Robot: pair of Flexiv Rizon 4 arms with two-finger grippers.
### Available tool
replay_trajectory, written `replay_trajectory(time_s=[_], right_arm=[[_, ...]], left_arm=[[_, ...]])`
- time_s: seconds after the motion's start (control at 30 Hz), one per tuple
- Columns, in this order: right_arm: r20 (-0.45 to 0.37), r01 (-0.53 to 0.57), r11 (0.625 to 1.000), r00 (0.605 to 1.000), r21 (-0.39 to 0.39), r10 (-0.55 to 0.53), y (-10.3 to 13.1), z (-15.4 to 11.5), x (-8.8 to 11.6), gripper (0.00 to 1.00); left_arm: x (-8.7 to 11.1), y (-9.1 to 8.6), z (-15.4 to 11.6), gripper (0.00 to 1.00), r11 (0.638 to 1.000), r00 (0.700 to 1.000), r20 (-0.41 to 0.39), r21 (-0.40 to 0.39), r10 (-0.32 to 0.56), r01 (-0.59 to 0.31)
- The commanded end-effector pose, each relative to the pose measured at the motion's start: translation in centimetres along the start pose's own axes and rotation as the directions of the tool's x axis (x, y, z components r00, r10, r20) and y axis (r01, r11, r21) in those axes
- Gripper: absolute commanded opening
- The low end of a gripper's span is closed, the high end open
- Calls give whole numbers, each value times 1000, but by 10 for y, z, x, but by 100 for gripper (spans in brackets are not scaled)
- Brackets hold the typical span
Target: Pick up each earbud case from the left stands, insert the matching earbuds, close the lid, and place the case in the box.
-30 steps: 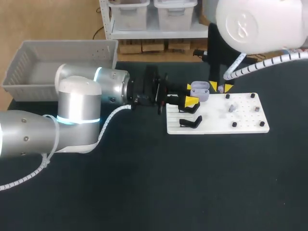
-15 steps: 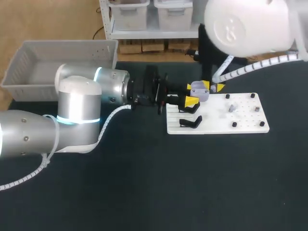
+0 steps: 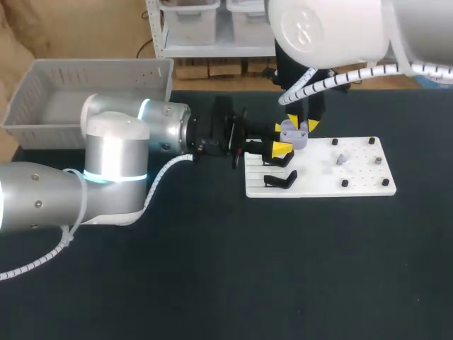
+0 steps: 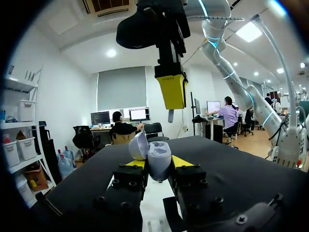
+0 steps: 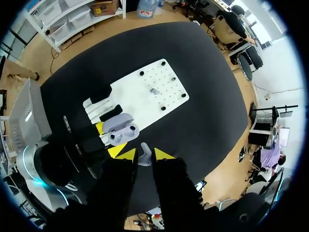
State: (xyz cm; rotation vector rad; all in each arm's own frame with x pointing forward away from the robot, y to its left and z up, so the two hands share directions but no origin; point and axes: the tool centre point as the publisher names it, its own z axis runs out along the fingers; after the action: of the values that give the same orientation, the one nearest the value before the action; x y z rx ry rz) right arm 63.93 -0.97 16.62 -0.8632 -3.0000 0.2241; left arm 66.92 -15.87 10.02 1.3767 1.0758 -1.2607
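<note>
The right arm has been swung over toward the left during the last second. The right claw (image 3: 301, 122) has been brought right above the case (image 3: 294, 134). A small grey earbud (image 5: 145, 155) is pinched between its yellow tips.

The case is squeezed from two sides by the left claw (image 3: 282, 139) and is held up above the left end of the white board (image 3: 357, 177). Its lid (image 4: 137, 145) is flipped open, and the open side is turned up toward the earbud. The earbud is judged to be nearly lined up for being put in, so this step looks close but is not done yet. The lid has not been shut, and the case has not been put in the box (image 3: 42, 92).

The board is laid flat on the dark worktop (image 3: 283, 269). A black stand (image 3: 280, 179) is seen at its left end, near the left claw. A second small grey piece (image 3: 340, 159), likely the other earbud, is seen among the black pegs. The grey box is set at the far left corner, well apart from the board.
</note>
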Motion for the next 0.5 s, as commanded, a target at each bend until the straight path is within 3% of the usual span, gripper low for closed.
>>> replay_trajectory(time_s=[0.03,0.5], right_arm=[[-5,0,1000,1000,5,0,6,3,-1,0],[-20,6,1000,1000,-3,-6,14,13,-7,0]], left_arm=[[1,-1,0,0,1000,1000,2,-4,3,-3],[1,-1,0,0,1000,1000,2,-4,3,-3]])
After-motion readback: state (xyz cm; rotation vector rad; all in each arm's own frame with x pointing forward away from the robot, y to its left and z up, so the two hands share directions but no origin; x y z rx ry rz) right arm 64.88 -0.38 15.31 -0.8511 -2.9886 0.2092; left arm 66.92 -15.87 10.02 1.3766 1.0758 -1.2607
